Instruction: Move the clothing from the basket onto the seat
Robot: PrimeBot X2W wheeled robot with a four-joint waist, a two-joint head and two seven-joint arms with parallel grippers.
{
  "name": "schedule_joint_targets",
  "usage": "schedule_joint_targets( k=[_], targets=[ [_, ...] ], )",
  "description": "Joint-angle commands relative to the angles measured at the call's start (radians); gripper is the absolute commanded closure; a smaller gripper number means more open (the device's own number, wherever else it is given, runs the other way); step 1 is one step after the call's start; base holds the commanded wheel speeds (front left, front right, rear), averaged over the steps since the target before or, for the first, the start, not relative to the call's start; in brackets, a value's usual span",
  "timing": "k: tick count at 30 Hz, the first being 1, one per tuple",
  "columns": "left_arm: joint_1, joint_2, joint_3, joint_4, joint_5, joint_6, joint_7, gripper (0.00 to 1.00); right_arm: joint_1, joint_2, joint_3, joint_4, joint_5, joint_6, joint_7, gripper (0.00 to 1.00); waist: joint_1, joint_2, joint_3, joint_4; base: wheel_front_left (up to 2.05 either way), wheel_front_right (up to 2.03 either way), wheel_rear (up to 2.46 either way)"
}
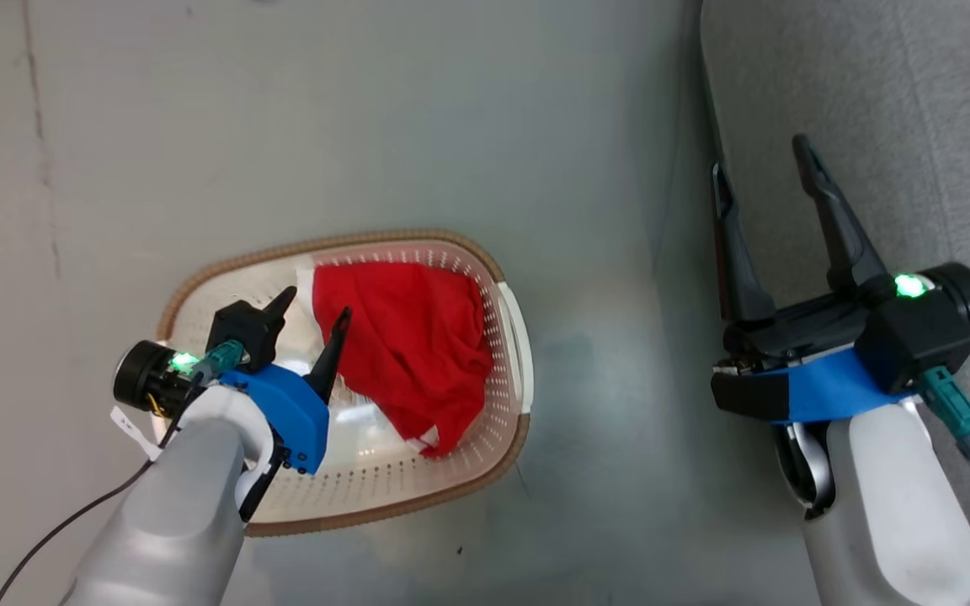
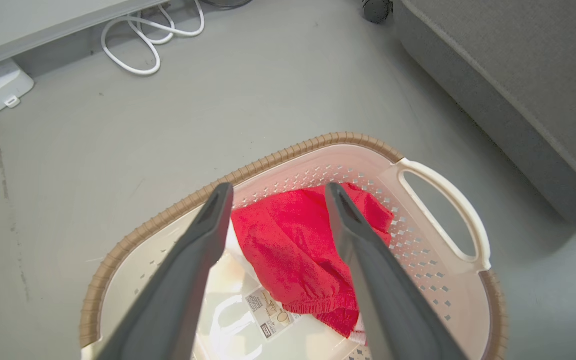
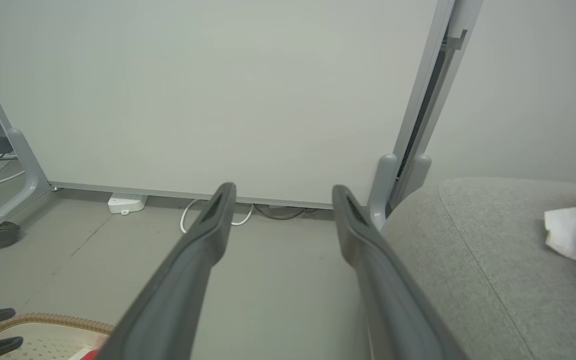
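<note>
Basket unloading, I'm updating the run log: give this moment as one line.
left gripper: open, above basket | clothing: in basket | right gripper: open, empty, near seat

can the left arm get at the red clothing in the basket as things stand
Probably yes: the left gripper hangs over the basket, jaws open, pointing at the clothing, which lies uncovered inside with nothing between.

Nothing can be read: the sticker (image 2: 269, 312) on the floor of the basket (image 2: 340, 137) bears codes and print too small.
</note>
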State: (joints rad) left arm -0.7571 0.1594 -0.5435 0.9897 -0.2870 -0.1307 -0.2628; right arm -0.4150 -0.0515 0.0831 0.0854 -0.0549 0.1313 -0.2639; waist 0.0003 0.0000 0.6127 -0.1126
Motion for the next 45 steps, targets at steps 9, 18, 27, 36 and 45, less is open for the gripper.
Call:
schedule_joint_targets(
  k=[9, 18, 27, 36, 45],
  targets=[
    [-0.128, 0.011, -0.115, 0.162, -0.089, 0.001, 0.018, 0.00, -0.084, 0.002, -0.004, -0.052, -0.041, -0.001, -0.001, 0.00, -0.0003, 0.0000, 0.209, -0.017, 0.00, 0.00, 0.00],
    [-0.217, 0.017, -0.170, 0.205, -0.215, 0.001, 0.078, 0.00, -0.111, 0.002, -0.002, -0.093, -0.055, -0.001, -0.001, 0.00, -0.0003, 0.0000, 0.317, -0.020, 0.00, 0.00, 0.00],
    [-0.294, 0.030, -0.252, 0.189, -0.323, 0.001, 0.120, 0.00, -0.107, 0.002, -0.011, -0.129, -0.071, -0.001, -0.001, 0.00, -0.0003, 0.0000, 0.405, -0.019, 0.00, 0.00, 0.00],
    [-0.331, 0.022, -0.323, 0.184, -0.385, 0.001, 0.106, 0.00, -0.098, 0.002, -0.025, -0.133, -0.078, -0.001, -0.001, 0.00, -0.0003, 0.0000, 0.432, -0.013, 0.00, 0.00, 0.00],
    [-0.342, 0.023, -0.404, 0.194, -0.437, 0.001, 0.095, 1.00, -0.096, 0.002, -0.032, -0.133, -0.073, -0.001, -0.001, 0.00, -0.0003, 0.0000, 0.431, -0.009, 0.00, 0.00, 0.00]
  ],
)
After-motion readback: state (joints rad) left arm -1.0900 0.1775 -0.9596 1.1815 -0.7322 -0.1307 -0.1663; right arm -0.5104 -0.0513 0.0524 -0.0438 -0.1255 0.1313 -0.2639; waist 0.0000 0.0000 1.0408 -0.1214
